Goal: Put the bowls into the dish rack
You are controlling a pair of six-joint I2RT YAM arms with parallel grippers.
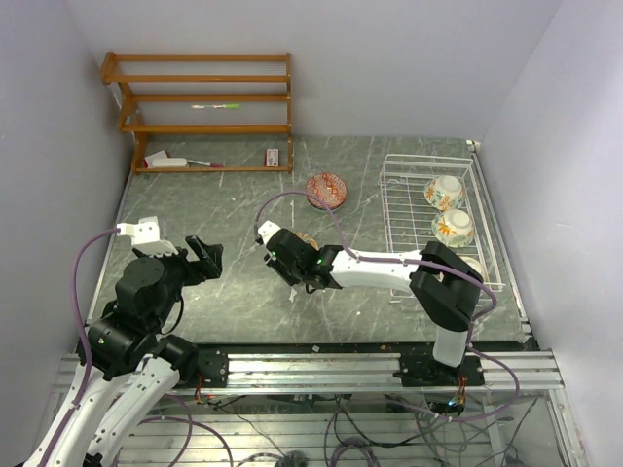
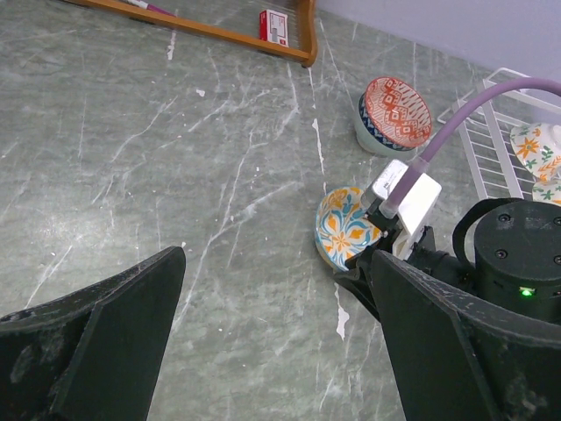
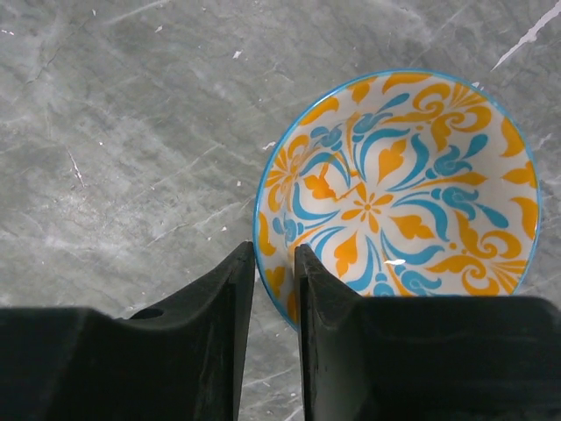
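Right gripper [image 3: 274,256] is closing on the rim of the teal-yellow bowl [image 3: 394,202], one finger inside, one outside; the bowl sits on the table [image 1: 243,195], left of the dish rack [image 1: 394,209] holding two floral bowls [image 1: 445,192]. Left gripper [image 2: 279,263] gapes, holding nothing

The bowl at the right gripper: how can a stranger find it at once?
On the grey table, left of the white rack, are two bowls. Take the nearer bowl, at the right gripper: blue-and-orange flowers inside, unlike the red bowl behind.
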